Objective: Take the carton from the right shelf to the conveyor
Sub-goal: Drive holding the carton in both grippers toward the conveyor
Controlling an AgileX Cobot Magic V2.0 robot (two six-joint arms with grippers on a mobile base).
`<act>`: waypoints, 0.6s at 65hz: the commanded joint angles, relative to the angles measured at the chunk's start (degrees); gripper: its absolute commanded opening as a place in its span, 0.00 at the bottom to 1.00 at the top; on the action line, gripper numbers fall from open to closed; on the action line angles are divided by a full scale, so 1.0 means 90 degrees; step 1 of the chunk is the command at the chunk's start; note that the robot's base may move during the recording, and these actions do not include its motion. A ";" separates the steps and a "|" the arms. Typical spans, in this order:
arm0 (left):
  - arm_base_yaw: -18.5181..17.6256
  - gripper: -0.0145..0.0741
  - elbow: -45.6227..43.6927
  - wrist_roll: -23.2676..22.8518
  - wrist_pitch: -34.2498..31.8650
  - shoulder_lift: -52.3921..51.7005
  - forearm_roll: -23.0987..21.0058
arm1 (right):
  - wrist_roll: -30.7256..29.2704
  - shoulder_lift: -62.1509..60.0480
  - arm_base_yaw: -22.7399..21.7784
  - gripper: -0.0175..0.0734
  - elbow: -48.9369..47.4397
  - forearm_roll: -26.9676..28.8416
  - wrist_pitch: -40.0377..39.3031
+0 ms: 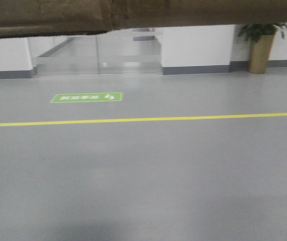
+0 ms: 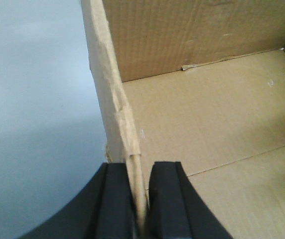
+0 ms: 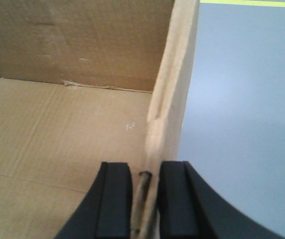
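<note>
Left wrist-mounted view: the left gripper [image 2: 140,199] was clamped on one wall of the carton [image 2: 217,119], with the open interior to the claw's right. The right gripper [image 3: 145,199] pinched the opposite wall, interior to its left, grey floor [image 3: 242,99] on its outer side.

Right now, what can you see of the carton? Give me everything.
The carton is plain brown corrugated cardboard, open at the top and empty as far as shown, with a flap seam across its bottom. Its wall rims are creased and frayed. The left claw is shut on one side wall and the right claw on the opposite wall, each with one finger inside and one outside. Grey floor shows beyond both walls.
</note>
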 commanded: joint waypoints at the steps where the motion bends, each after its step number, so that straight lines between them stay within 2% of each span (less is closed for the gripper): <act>1: -0.0025 0.15 -0.0027 0.0050 -0.0052 -0.0100 0.0041 | -0.0052 -0.0066 -0.0058 0.12 -0.0030 -0.0304 -0.0367; 39: -0.0025 0.15 -0.0027 0.0050 -0.0052 -0.0100 0.0052 | -0.0052 -0.0066 -0.0058 0.12 -0.0030 -0.0304 -0.0419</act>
